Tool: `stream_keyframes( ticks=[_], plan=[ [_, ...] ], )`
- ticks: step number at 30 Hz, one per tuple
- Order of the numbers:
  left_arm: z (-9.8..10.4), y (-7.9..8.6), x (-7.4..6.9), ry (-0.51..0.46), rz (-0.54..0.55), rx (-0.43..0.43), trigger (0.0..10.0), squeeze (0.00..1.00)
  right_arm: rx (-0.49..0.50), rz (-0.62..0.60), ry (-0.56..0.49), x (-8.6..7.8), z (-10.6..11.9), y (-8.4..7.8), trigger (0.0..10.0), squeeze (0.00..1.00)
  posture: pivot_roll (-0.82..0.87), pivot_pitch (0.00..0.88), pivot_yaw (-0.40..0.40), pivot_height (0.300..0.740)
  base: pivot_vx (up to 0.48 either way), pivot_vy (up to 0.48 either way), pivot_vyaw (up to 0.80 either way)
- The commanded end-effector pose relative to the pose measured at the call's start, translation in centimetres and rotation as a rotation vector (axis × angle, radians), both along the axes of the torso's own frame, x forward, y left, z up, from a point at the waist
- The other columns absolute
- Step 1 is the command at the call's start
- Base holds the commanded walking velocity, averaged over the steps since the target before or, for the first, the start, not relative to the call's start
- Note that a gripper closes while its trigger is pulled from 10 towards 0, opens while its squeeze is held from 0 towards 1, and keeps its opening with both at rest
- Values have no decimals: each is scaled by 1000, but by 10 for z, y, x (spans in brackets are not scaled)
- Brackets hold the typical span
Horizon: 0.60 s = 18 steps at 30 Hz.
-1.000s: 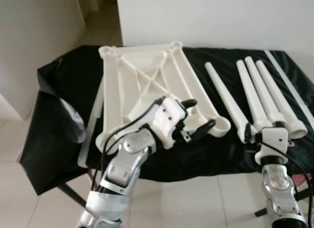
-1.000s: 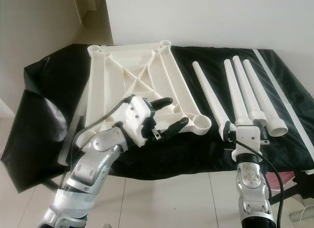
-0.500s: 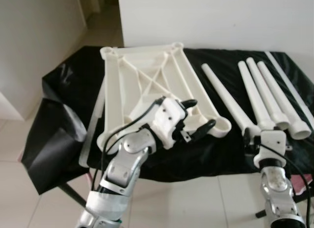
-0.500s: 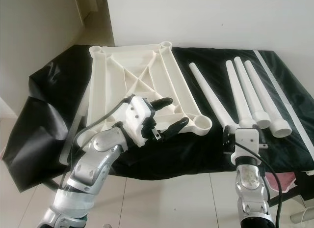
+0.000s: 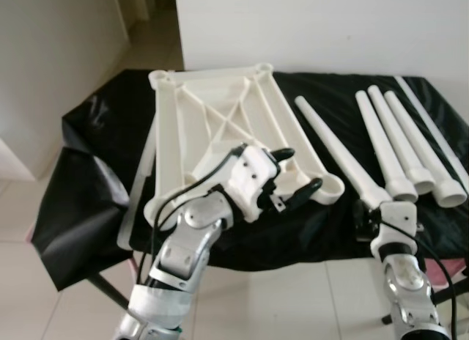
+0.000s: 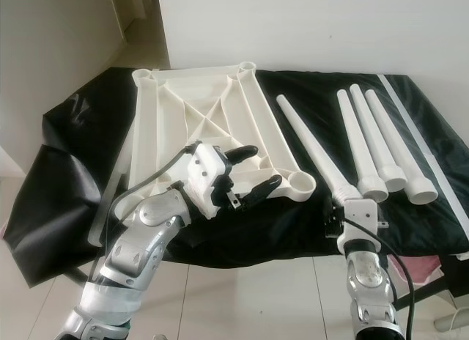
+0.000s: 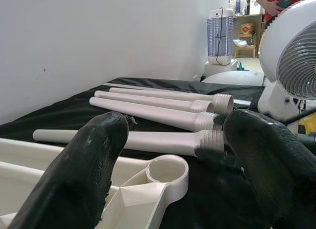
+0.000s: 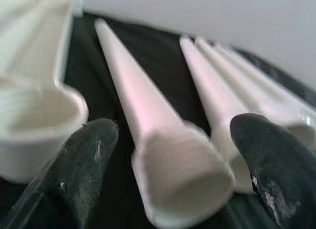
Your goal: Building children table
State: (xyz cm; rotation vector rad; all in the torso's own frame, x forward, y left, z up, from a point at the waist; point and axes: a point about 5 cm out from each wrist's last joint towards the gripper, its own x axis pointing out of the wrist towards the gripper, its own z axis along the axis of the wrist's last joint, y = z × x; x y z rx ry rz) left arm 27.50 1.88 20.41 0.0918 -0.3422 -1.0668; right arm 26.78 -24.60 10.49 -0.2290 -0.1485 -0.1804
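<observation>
The right gripper [image 8: 168,174] has its black fingers spread around the wide threaded end of a white tapered plastic table leg [image 6: 311,152], not pinching it. The left gripper [image 5: 297,180] hovers spread over the white ribbed plastic tabletop frame [image 5: 212,124] on the black cloth [image 5: 102,127].

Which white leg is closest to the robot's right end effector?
The leftmost leg, lying apart from the other three legs; its wide end sits between the right end effector's open fingers.

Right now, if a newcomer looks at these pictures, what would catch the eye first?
The large white table frame lying flat on the black cloth, left of centre, stands out first. To its right lie four white legs. The nearest leg sits between the open jaws of the right gripper, and the left gripper hovers open near the frame's corner socket.
</observation>
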Motion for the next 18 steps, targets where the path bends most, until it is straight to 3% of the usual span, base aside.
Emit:
stream_keyframes(
  ticks=[1,7,11,18],
  plan=[
    [4,0,0,-13,34,-12,10000,0,30,18,-35,0,5,2,10000,0,-86,20,-4,740,0,0,0],
    [5,-1,0,-22,28,-4,10000,0,152,-22,-57,8,19,-5,10000,0,-81,31,-10,740,0,0,0],
    [2,-4,-3,-51,2,50,10000,0,264,-30,31,24,24,-7,10000,0,-76,47,-13,740,0,0,0],
    [8,-6,-6,-34,-23,25,10000,0,331,-25,67,36,36,-8,10000,0,-76,62,-13,740,0,0,0]
  ],
)
